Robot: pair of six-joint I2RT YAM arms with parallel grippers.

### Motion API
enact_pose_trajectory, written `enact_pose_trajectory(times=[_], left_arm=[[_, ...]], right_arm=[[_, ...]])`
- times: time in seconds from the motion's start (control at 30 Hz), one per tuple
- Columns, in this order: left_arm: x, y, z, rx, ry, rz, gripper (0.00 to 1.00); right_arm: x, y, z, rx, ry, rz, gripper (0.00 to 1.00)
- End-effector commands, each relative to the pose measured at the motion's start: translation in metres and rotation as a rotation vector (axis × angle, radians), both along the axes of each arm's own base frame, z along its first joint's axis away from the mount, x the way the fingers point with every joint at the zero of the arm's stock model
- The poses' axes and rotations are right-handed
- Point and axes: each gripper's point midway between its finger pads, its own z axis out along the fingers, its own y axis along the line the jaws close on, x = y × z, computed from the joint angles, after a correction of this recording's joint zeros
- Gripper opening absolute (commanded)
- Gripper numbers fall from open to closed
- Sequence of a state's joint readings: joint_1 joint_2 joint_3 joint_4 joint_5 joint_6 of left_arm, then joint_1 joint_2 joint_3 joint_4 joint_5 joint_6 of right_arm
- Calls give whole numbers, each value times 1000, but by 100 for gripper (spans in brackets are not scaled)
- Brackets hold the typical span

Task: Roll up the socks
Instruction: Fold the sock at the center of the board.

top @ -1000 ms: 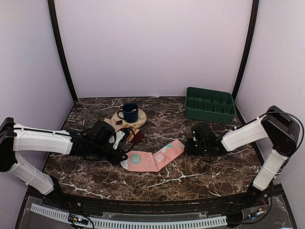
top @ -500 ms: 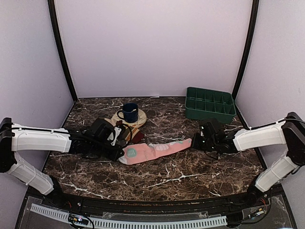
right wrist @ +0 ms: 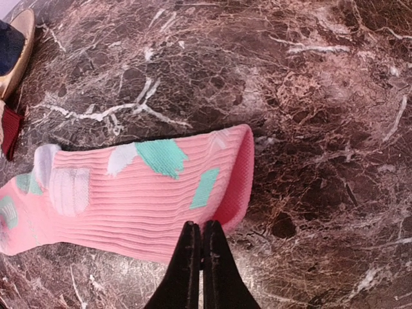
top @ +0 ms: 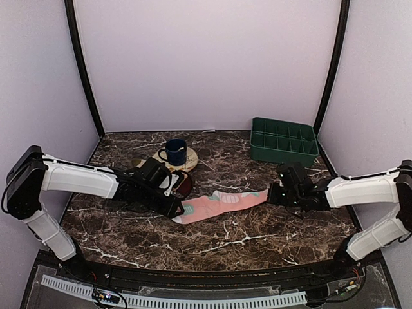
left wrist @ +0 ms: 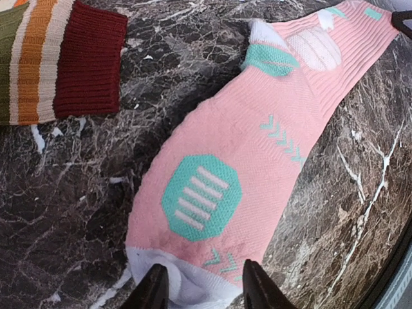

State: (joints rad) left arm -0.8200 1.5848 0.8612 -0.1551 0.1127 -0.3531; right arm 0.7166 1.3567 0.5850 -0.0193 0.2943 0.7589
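The rolling had not yet begun, as far as I could judge. The pink sock (top: 219,201) lay flat and stretched out at full length on the counter (top: 225,241), between the two arms, with no turn of fabric at either end. The striped sock (left wrist: 51,58) was also unrolled. It lay near the toe of the pink one without touching it, and the left arm partly hid it in the top view. So both socks remained to be rolled.

The left tool (left wrist: 205,288) had its fingers apart, with the white toe of the pink sock lying in the gap, not squeezed. The right tool (right wrist: 199,230) had its fingers pressed together at the lower edge of the cuff and appeared to pinch it.

The pink sock looked smooth, with mint patches and a ribbed leg. Its cuff stood a little open.
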Motion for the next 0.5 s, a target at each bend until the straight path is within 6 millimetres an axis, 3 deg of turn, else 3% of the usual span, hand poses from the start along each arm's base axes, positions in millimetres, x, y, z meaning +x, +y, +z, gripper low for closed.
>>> enact_pose_trajectory(times=[0.0,0.17,0.33,0.47], left_arm=[[-2,-1,7,-32,17,7,46],[-3,14,18,-43,-34,56,53],[-8,25,17,-47,-31,96,53],[-10,33,20,-62,-45,139,52]], right_arm=[[0,12,26,10,-77,44,0],[-2,47,56,-4,-145,147,0],[-9,105,79,13,-204,287,0],[-15,152,84,-16,-220,381,0]])
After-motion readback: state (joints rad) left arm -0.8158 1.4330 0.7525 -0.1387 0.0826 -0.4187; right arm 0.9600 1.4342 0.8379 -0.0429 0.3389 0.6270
